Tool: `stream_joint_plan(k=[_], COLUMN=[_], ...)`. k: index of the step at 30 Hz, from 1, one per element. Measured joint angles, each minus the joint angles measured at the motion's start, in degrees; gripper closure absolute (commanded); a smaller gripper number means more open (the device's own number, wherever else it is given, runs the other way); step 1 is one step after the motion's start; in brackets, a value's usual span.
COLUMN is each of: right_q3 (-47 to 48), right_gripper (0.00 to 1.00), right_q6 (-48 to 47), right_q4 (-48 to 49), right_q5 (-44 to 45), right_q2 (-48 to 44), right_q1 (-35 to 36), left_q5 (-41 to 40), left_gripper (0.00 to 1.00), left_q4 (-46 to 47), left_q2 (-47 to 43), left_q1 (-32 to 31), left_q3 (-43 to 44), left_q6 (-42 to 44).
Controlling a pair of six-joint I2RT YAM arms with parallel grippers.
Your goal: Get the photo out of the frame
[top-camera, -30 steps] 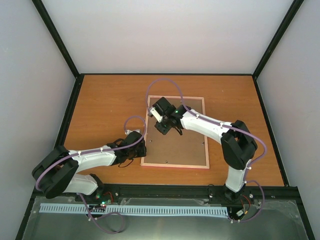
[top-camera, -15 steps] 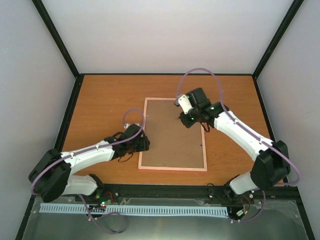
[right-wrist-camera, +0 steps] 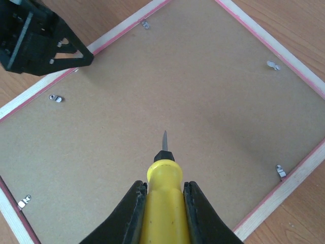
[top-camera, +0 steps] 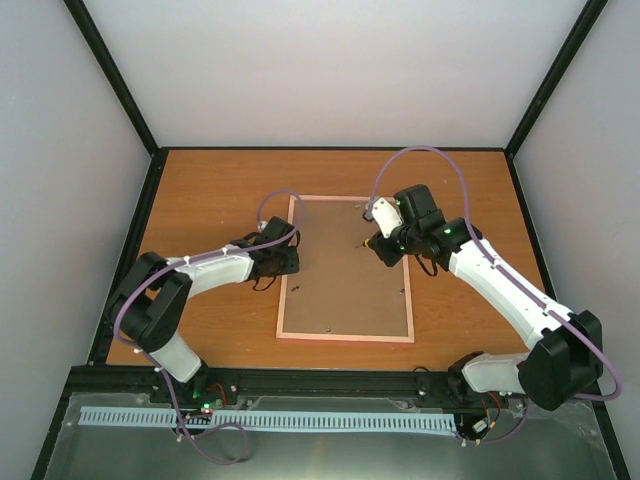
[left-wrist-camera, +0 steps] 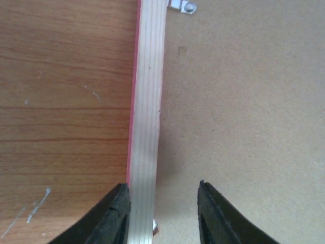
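One rectangular frame [top-camera: 345, 335] | matte fibreboard back [right-wrist-camera: 167, 91] | grained-wood rim [left-wrist-camera: 147, 101] | yellow-handled screwdriver [right-wrist-camera: 162, 203]

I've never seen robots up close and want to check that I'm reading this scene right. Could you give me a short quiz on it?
1. True or false: the frame lies with its brown backing board facing up.
2. What does the right hand grip? A) a yellow-handled screwdriver B) a pencil C) nothing
3. Which hand has its fingers apart, one on either side of the frame's left rail?

Key: 1 true; 2 A; 3 the left hand.
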Motion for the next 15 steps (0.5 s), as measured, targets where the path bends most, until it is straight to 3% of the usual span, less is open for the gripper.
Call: stream_joint_plan(k=[15], right_q3=[0.04], right_gripper=[0.97], right_q6=[-0.13], right_q4=[0.85], right_q5=[-3.48], right_q2=[3.04], right_q1=[0.0], left_q5=[-1.03], left_gripper=[0.91], left_q4=[0.85], left_q2=[3.37], left_q1=[0.26], left_q3=[-0.5], left_q6=[1.86])
